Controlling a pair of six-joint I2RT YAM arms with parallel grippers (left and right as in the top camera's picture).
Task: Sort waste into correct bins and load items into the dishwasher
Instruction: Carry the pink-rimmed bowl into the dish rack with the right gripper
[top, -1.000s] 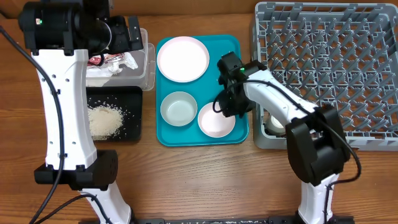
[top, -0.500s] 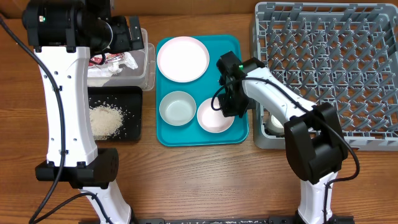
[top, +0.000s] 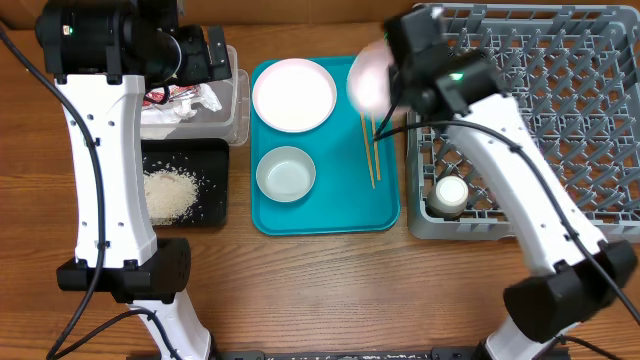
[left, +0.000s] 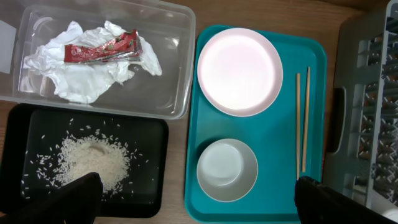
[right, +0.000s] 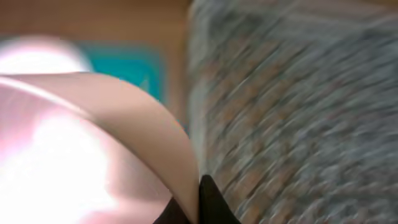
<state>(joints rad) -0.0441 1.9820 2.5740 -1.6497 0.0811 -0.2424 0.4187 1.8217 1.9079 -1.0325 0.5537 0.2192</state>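
Note:
My right gripper (top: 390, 70) (right: 198, 200) is shut on the rim of a white bowl (top: 366, 76) (right: 93, 149), held in the air and tilted over the far right of the teal tray (top: 330, 218), beside the grey dishwasher rack (top: 530, 110) (right: 298, 112). On the teal tray lie the white plate (top: 294, 94) (left: 239, 71), a second bowl (top: 286, 174) (left: 227, 169) and the chopsticks (top: 370, 150) (left: 301, 121). A small cup (top: 450, 193) stands in the rack's near left corner. My left gripper (top: 200, 55) (left: 199, 205) hangs wide open, high above the bins, holding nothing.
The clear tub (top: 236, 110) (left: 177, 93) holds the red wrapper (left: 102, 50) and white napkins (left: 87, 78). In front of it, the black tray (top: 215, 205) (left: 155, 186) carries the rice heap (top: 168, 192) (left: 93, 158). The rack fills the right side of the wooden table.
The right gripper shut on the bowl at the tray's near right and lifted it up and back toward the rack. The chopsticks are now uncovered. The left arm has stayed still.

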